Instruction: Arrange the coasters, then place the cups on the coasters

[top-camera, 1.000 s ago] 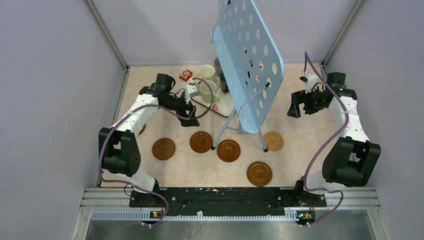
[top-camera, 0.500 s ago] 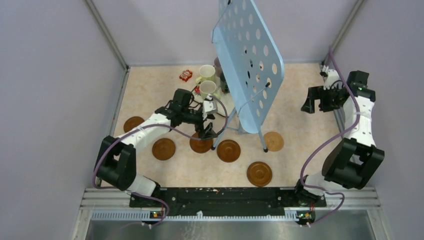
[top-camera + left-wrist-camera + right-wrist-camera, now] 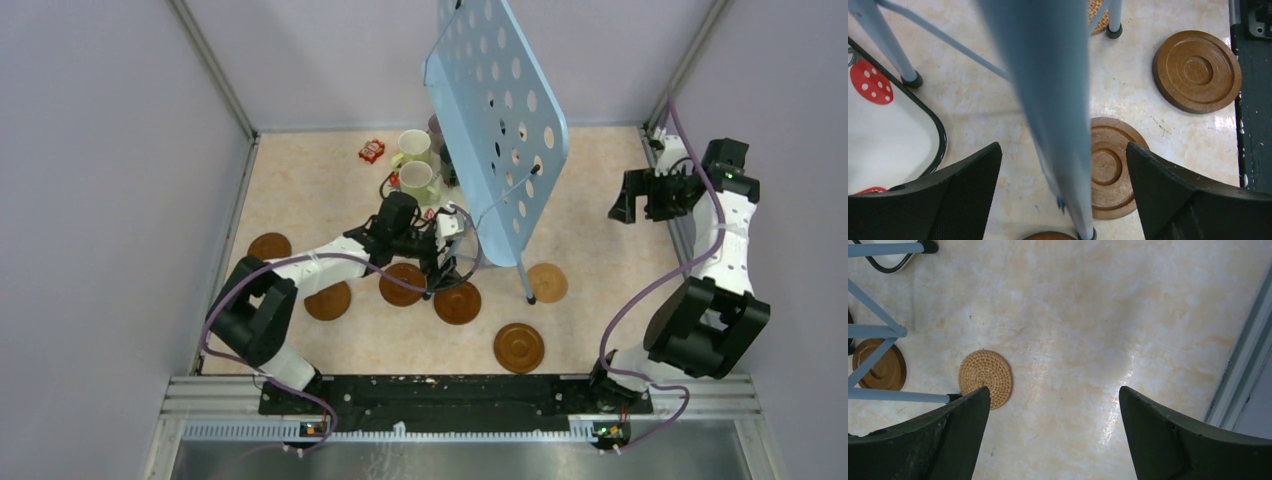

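1. Round brown wooden ringed coaster: flat on desk, beneath left gripper, off-centre; pale blue metal stand leg crosses between.
2. Left jaws: wide apart, empty.
3. Right gripper: jaws apart, empty, well away from that coaster.

Lilac walls enclose a beige marbled tabletop and blue perforated stand.

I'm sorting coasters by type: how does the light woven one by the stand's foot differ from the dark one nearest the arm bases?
The woven coaster is pale tan with a basket weave; the dark coaster is deep brown with concentric rings. The woven coaster lies beside a foot of the blue stand; the dark coaster lies in the open. Both are round, flat and carry no cup.
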You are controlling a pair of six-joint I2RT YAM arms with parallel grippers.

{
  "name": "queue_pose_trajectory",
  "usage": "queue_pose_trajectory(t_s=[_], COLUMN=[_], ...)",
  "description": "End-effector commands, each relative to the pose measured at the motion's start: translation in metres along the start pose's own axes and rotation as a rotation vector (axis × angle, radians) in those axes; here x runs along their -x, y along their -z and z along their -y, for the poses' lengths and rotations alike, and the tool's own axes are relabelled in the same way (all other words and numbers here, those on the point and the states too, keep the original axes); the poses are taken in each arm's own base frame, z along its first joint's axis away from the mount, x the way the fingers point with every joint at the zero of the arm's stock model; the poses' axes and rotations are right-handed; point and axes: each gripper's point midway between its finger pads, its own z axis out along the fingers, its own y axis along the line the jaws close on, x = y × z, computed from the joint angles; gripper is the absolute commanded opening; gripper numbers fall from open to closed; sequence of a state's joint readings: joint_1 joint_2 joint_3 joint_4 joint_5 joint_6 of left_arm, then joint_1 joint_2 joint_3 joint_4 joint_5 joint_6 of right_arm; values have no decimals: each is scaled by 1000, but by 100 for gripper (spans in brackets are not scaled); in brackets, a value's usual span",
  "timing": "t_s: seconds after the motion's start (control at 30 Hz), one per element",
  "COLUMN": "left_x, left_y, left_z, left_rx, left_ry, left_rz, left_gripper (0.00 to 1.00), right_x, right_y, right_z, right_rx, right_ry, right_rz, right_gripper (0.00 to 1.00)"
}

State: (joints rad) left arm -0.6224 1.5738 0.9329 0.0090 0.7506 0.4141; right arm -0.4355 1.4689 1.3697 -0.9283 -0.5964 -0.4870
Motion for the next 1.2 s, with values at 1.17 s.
queue_pose_trajectory(t_s=[1.17], left_x=[63], left_y=[-141], left_z=[-17], left_rx=[95], left_ry=[81], left_rz=[148], left_gripper=[94], right_x=[8], right_y=[35], right_z=[41], right_rx=[-61], right_ry=[-8], right_rz=[37], right_gripper=[98])
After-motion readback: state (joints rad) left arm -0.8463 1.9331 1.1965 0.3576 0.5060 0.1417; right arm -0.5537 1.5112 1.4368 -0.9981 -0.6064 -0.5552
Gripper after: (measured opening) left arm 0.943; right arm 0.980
